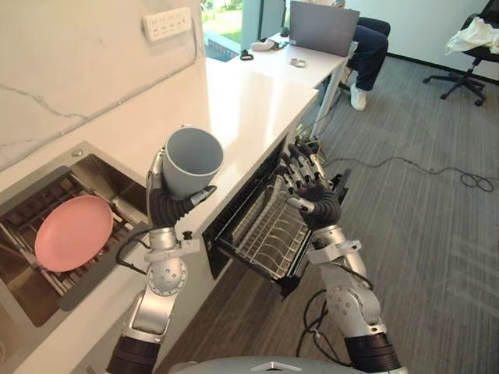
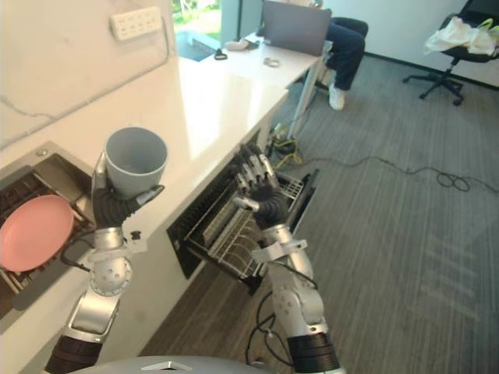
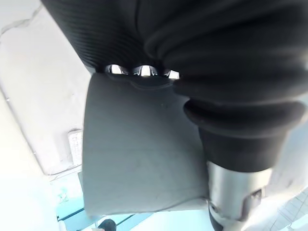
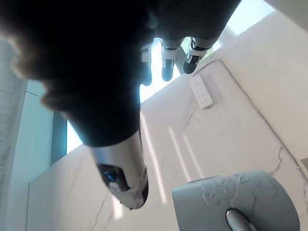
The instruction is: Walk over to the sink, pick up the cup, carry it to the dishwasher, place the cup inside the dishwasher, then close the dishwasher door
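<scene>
A long white counter [image 1: 249,101] runs along a pale marbled wall [image 1: 70,70], with grey striped floor [image 1: 429,234] beside it. Under the counter's edge the dishwasher [image 1: 226,222] stands open, its wire rack [image 1: 273,234] drawn out over the floor. Towards the robot's left, the sink [image 1: 101,175] is set into the counter, and a pink plate [image 1: 72,232] lies in it on a dark grid. The cup [image 1: 191,160] is matte grey, round and slightly wider at the mouth than at the base. It is held nearly upright with the mouth tipped a little towards the head camera, showing a bare grey inside. It hangs above the counter's front edge, between the sink and the dishwasher, clear of both. The left hand [image 1: 168,206] grips it from below, forearm raised almost straight up, fingers wrapped round the lower wall and the thumb laid across the near side. The right hand [image 1: 312,195] is lifted above the pulled-out rack, its back to the camera and its fingers straight, slightly spread and holding nothing. Farther off, a power strip [image 1: 167,23] is fixed to the wall. A person [image 1: 373,43] sits behind a laptop [image 1: 323,27], near an office chair [image 1: 475,47].
</scene>
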Controlling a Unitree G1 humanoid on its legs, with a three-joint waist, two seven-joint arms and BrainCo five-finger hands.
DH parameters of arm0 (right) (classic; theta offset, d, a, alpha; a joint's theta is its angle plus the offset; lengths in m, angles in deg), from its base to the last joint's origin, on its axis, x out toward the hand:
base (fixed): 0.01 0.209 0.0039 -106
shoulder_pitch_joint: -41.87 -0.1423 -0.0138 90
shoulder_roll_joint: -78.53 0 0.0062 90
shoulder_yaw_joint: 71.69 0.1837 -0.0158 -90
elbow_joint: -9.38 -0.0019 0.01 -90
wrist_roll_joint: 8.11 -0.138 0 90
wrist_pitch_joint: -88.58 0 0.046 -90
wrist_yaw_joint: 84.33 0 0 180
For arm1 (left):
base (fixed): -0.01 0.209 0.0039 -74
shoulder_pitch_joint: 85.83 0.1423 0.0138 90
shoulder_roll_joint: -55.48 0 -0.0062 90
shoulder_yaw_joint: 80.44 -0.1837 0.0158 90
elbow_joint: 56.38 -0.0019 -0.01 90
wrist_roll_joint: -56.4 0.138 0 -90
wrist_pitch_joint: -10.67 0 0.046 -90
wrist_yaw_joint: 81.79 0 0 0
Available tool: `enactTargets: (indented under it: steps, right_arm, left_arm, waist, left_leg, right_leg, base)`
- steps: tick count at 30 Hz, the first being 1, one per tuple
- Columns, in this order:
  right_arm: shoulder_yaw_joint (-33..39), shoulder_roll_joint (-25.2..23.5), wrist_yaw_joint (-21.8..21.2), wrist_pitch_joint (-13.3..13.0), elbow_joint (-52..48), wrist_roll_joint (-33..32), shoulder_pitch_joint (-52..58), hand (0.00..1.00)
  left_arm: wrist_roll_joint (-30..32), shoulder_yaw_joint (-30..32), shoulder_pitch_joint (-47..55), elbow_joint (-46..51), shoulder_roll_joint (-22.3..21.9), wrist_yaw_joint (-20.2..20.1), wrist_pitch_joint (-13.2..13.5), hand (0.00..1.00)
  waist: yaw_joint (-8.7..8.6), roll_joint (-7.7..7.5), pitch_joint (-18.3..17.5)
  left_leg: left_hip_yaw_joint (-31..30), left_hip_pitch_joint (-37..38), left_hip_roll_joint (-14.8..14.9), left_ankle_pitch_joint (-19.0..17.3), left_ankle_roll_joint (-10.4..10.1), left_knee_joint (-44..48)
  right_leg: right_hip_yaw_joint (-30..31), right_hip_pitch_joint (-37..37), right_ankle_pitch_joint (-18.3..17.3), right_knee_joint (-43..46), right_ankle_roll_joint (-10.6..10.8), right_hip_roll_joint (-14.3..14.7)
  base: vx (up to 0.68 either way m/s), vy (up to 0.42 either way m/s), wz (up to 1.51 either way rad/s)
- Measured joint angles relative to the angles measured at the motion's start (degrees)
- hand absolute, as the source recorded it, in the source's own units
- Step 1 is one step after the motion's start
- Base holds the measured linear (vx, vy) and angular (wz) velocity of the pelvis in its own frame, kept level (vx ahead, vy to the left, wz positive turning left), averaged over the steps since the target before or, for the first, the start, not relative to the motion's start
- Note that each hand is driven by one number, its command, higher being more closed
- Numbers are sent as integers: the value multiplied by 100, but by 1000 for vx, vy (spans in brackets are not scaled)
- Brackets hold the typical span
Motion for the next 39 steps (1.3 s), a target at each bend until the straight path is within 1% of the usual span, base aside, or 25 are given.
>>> enactTargets:
  steps: [2,6,9,11,15,17,19,22,24,27,33,38,39]
  right_arm:
    - [-304,-14,12,2,-1,-58,0,0]
    - [-772,-69,127,25,0,-53,-3,0]
    - [-991,-163,241,46,2,-45,-25,0]
    - [-1090,-172,293,49,4,-46,-101,0]
    - [-1330,-174,536,48,12,-43,-253,0]
    - [-1342,-174,685,44,13,-31,-267,0]
    - [-1393,-175,898,14,16,189,-268,0]
    - [-1406,-172,1083,-9,27,221,-272,0]
    - [-1409,-168,1168,-59,31,390,-273,0]
    - [-1406,-158,1308,-83,31,418,-355,0]
    - [-1454,-147,1569,-94,30,750,-453,0]
    - [-1497,-31,1631,-60,31,879,-518,0]
    - [-1500,-4,1637,-35,31,986,-526,0]
  left_arm:
    - [199,-81,-24,-1,-45,126,-56,100]
    - [539,-301,-257,-48,-30,218,-73,100]
    - [592,-491,-373,-138,-30,233,-113,100]
    - [591,-513,-379,-236,-38,224,-155,100]
    - [592,-765,-381,-414,-33,203,-186,100]
    - [603,-784,-381,-414,-51,202,-192,100]
    - [695,-896,-381,-427,-34,202,-241,100]
    - [695,-1011,-383,-522,-47,196,-272,100]
    - [697,-1135,-384,-639,-52,198,-278,100]
    - [701,-1176,-386,-680,-75,191,-281,100]
    - [696,-1317,-385,-729,-85,199,-296,100]
    - [696,-1331,-385,-770,-90,206,-304,100]
    - [697,-1337,-385,-789,-89,205,-304,100]
  waist:
    - [-79,11,-9]
    - [-101,13,-17]
    - [-102,51,-99]
    - [-129,59,-104]
    - [-154,60,-110]
    - [-150,62,-114]
    - [-144,80,-143]
    - [-150,104,-195]
    - [-168,110,-212]
    - [-190,110,-214]
    - [-170,109,-224]
    - [-150,106,-278]
    - [-149,106,-278]
  left_leg:
    - [13,13,-10,76,30,-97]
    - [35,11,-46,182,63,-200]
    - [53,9,-101,331,81,-386]
    - [62,31,-109,388,75,-461]
    - [69,39,-111,423,72,-480]
    - [77,39,-107,430,72,-480]
    - [120,34,-106,437,71,-481]
    - [164,24,-109,451,76,-483]
    - [164,27,-104,464,75,-484]
    - [165,26,-100,487,74,-488]
    - [168,17,-99,533,80,-519]
    - [176,-10,-98,578,79,-494]
    - [176,-11,-98,585,80,-496]
  right_leg:
    - [-50,0,54,-32,-8,0]
    - [-51,-8,165,-117,-17,-2]
    - [-41,-77,247,-176,-17,2]
    - [-32,-89,270,-186,-17,6]
    - [-19,-92,302,-201,-29,22]
    - [-8,-94,316,-215,-37,31]
    - [34,-112,359,-256,-43,42]
    - [67,-115,426,-339,-52,55]
    - [67,-115,433,-339,-61,64]
    - [69,-121,447,-340,-71,70]
    - [73,-151,483,-341,-88,74]
    - [95,-223,529,-341,-110,78]
    - [97,-224,537,-341,-111,78]
  base:
    - [-114,-19,4]
    - [-78,-2,1]
    - [-42,0,0]
    - [-32,-5,-1]
    - [0,0,0]
    - [-11,-3,-2]
    - [-27,-6,-9]
    - [-29,-8,-8]
    - [-18,-5,-2]
    - [-40,-8,-1]
    - [-29,-4,-1]
    - [0,0,0]
    - [0,0,0]
